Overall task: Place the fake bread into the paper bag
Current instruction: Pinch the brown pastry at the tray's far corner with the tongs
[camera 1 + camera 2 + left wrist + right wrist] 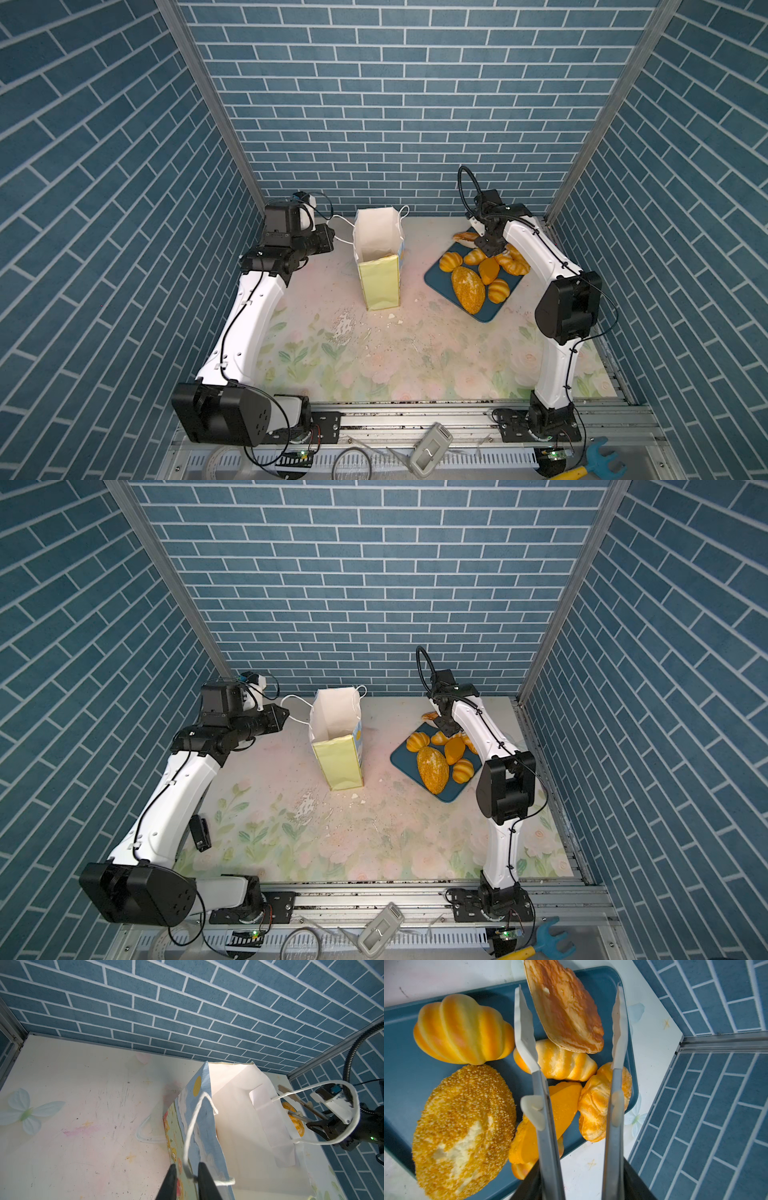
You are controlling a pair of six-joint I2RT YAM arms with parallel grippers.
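The paper bag stands upright and open mid-table, pale yellow-green with a white inside. My left gripper is to its left, shut on its white cord handle. The fake bread lies on a dark blue tray to the right, including a large speckled loaf and ridged rolls. My right gripper carries metal tongs. Their blades stand apart on either side of a flat browned bread at the tray's far end.
The back wall runs close behind the bag and tray, and the right wall is near the tray. Crumbs dot the floral mat. A grey device and a blue-and-yellow tool lie on the front rail.
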